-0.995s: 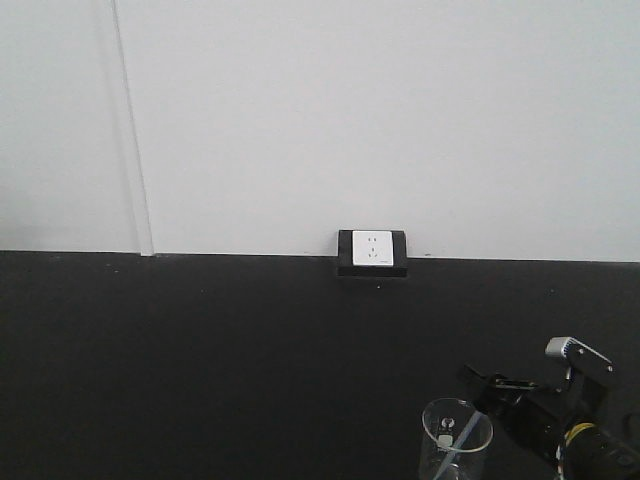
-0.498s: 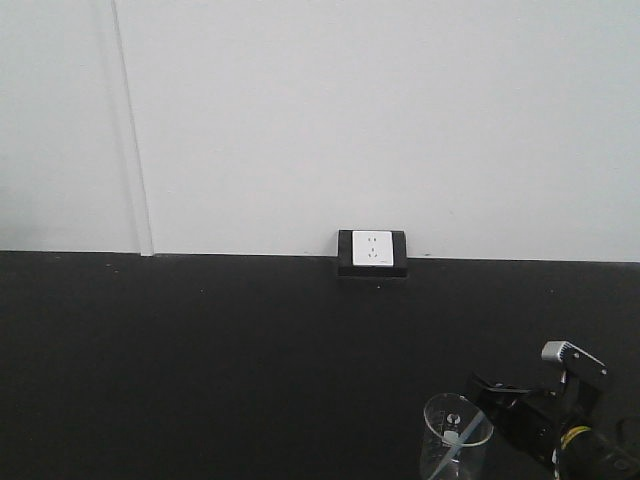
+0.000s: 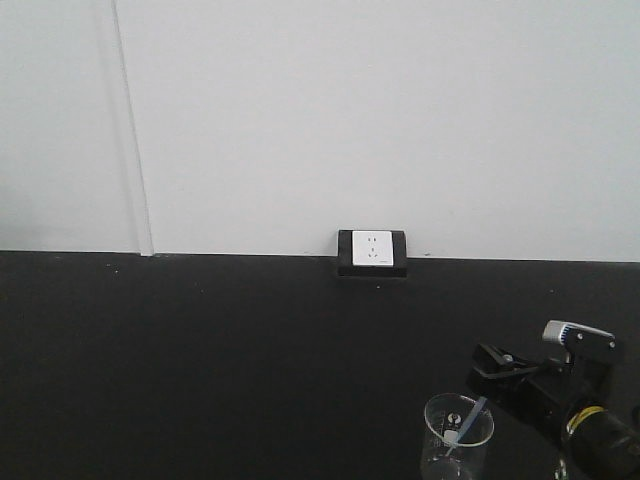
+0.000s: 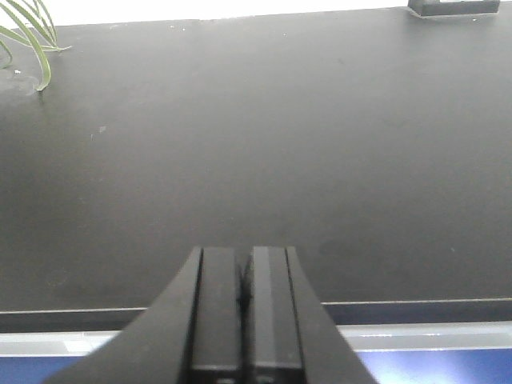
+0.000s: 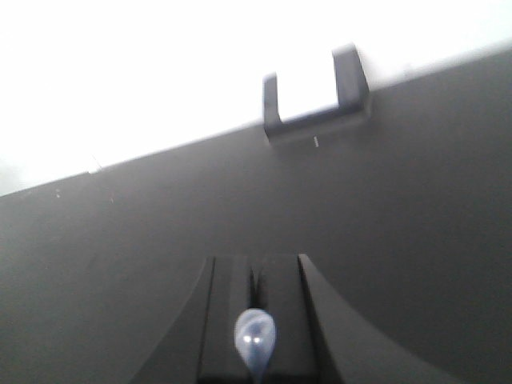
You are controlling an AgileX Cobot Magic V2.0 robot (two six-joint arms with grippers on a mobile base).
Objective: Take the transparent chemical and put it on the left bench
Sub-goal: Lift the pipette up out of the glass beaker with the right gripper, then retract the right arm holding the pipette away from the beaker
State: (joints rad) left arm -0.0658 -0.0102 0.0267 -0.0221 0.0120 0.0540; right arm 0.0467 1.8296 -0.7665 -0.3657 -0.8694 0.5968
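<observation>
My right gripper (image 5: 254,268) has its two black fingers pressed together on the slim clear, faintly bluish plastic pipette (image 5: 254,340). In my right wrist view, the rounded bulb sits right on the seam between them, close to the camera. That view is blurred, so I cannot make out the contact itself.

From the front, my right arm reaches in low from the lower right corner. The wrist is roughly level and the gripper points left, just behind and above the clear glass beaker (image 3: 436,452). The pipette leans inside the beaker, with its lower end down in the glass and its upper end tilted right toward my fingers, rising past the rim. The beaker stands upright on the matte black bench (image 3: 200,370). A white wall socket in a black frame (image 3: 372,250) sits where the bench meets the white wall.

My left gripper (image 4: 242,260) is closed on nothing, its fingers touching along a thin seam. It hangs level near the front edge of the bench. Thin green plant leaves (image 4: 28,36) show at the far left corner.
</observation>
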